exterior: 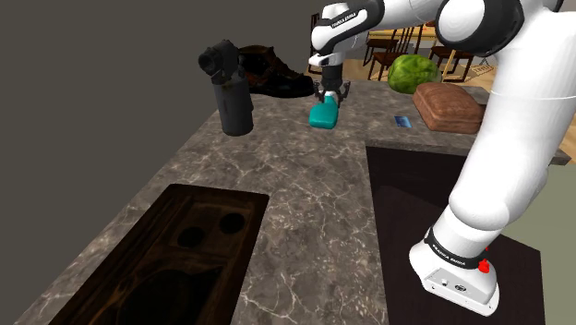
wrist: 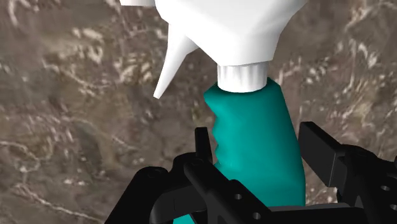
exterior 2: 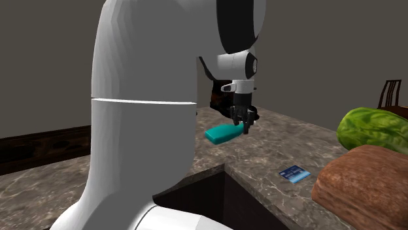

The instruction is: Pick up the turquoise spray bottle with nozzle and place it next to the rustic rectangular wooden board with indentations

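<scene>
The turquoise spray bottle (exterior: pixel 323 114) with a white nozzle head lies slanted, low at the far side of the marbled counter (exterior: pixel 305 185). My black gripper (exterior: pixel 332 95) comes down on it from above. In the wrist view the two fingers press against either side of the turquoise body (wrist: pixel 254 153), so the gripper (wrist: pixel 262 137) is shut on it, with the white head (wrist: pixel 222 32) beyond the fingers. Whether the bottle rests on the stone or hangs just above it I cannot tell. The second exterior view has the bottle (exterior 2: pixel 221 134) under the gripper (exterior 2: pixel 243 124). The dark wooden board (exterior: pixel 175 263) with round indentations lies at the shoulder view's lower left.
A black cylindrical container (exterior: pixel 231 92) and a dark brown lump (exterior: pixel 272 74) stand left of the bottle. To the right are a leafy green head of lettuce or cabbage, a brown loaf-like block (exterior: pixel 450 106) and a small blue card (exterior: pixel 402 121). A dark sunken recess (exterior: pixel 415 212) cuts into the counter near the stand.
</scene>
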